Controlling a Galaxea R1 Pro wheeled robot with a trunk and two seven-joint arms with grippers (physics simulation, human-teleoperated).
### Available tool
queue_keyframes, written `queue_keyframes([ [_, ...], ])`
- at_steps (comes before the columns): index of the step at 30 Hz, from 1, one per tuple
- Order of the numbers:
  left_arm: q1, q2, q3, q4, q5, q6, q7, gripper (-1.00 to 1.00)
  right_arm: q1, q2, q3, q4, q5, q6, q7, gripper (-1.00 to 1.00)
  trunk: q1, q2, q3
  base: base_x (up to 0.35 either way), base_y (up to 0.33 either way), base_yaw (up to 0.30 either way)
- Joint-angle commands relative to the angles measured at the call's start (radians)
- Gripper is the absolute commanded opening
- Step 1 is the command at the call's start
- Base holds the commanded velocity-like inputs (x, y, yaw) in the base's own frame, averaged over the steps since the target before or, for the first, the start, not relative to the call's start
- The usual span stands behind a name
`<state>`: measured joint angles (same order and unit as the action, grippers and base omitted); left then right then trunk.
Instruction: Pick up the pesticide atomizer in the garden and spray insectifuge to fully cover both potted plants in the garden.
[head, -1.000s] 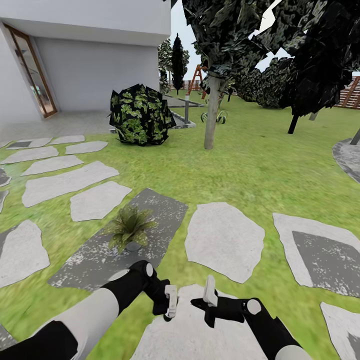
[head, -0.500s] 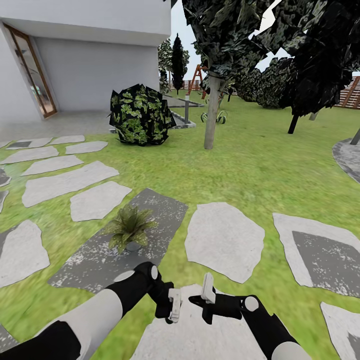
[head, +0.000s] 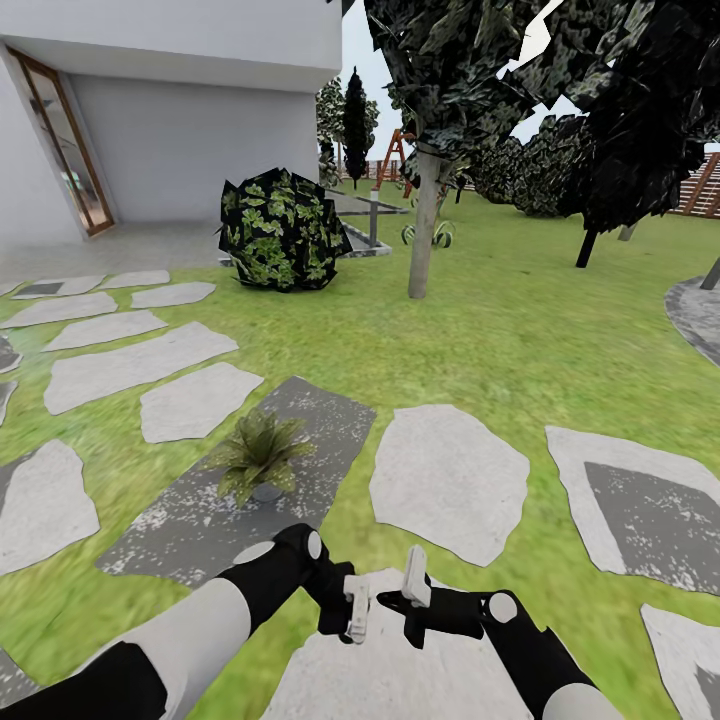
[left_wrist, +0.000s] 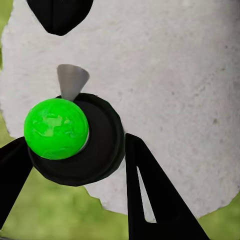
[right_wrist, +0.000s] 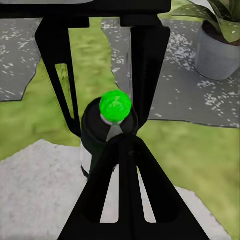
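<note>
1. The left gripper (head: 355, 612) and the right gripper (head: 413, 588) hang low and close together at 6 o'clock, over a pale stepping stone (head: 400, 675).
2. The pesticide atomizer (left_wrist: 97, 150) is a small, round, black bottle with a bright green ball (left_wrist: 56, 128) on top.
3. The bottle sits between the two black fingers (left_wrist: 150, 200) of the left gripper, above the pale stone.
4. One finger is on each side of the bottle and right up against it. I cannot tell if they are squeezing it or only sitting next to it.
5. The right gripper points at the bottle from just beside it. Its two fingers are pressed together with nothing between them.
6. One potted plant (head: 260, 452) stands at about 10 o'clock from the grippers, near them. It has pointed green leaves and a little grey pot (right_wrist: 215, 52).
7. The plant stands on a dark, speckled grey slab (head: 335, 420) in the grass.
8. More pale stepping stones lie in the lawn (head: 480, 330) from 9 o'clock round to 3 o'clock.
9. Far off at 11 o'clock is a dark, leafy bush (head: 282, 228), next to a white house wall (head: 190, 145).
10. At 12 o'clock a tree trunk (head: 424, 230) stands up from the grass.
11. At 2 o'clock, far away, there is a bit of brown wooden fence (head: 703, 190).
</note>
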<state>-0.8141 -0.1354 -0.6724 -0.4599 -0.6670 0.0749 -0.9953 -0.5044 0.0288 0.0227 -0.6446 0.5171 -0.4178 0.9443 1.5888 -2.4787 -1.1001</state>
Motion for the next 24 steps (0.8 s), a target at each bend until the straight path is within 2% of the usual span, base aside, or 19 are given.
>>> queue_keyframes([
  [1, 0.000, 0.000, -0.001, 0.000, 0.002, 0.007, 0.002, -1.00, 0.000, 0.000, -0.001, -0.001, 0.007, -0.004, 0.001, -1.00, 0.000, 0.000, -0.001, 0.000, 0.000, 0.000],
  [14, 0.000, -0.001, -0.001, 0.015, 0.003, 0.006, 0.020, -1.00, 0.000, 0.008, -0.001, -0.001, 0.008, -0.004, 0.001, -1.00, 0.000, 0.000, -0.001, 0.000, 0.000, 0.000],
  [24, 0.000, -0.015, -0.001, 0.015, 0.003, 0.006, 0.020, -1.00, 0.000, 0.008, -0.001, -0.001, 0.008, -0.004, 0.001, -1.00, 0.000, 0.000, -0.001, 0.000, 0.000, 0.000],
])
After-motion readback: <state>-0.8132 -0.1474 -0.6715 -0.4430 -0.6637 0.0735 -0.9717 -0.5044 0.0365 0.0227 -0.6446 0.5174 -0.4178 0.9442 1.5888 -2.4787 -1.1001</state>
